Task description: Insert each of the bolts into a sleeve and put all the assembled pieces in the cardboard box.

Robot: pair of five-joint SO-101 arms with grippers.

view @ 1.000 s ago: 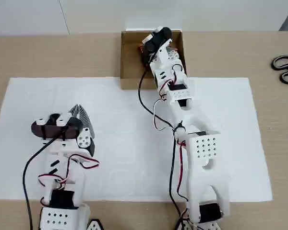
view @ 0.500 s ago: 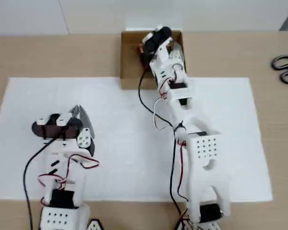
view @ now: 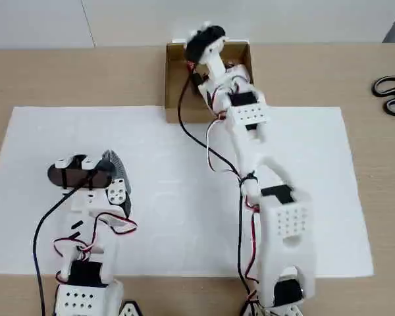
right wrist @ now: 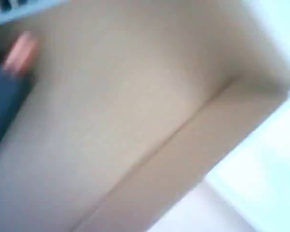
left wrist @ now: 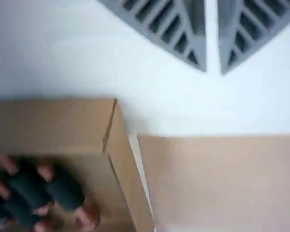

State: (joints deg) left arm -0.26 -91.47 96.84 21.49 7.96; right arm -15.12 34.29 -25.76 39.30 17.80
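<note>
Well, start close to you: your left arm sits folded up near the front edge of the white paper; its wrist bends forward, and the left gripper hangs low over the paper, pointing toward the far side; its grey fingers are pulled close together with just a thin slit between them, and they hold nothing.

Next, look past it; a wide stretch of the paper lies between that gripper and the cardboard box.

Your right arm is stretched out long; it runs from the front edge, over the paper, all the way to the box; its wrist tips down over the box, and the right gripper dips inside, with the box walls close around it; you cannot tell how its grip stands.

The box sits on the table at the far edge of the paper; its near wall meets that edge.

The assembled pieces lie bunched together on the box floor; one dark sleeve with an orange bolt poking out lies just beside the right gripper.

Far off to the right, scissors lie on the table, well apart from the box.
</note>
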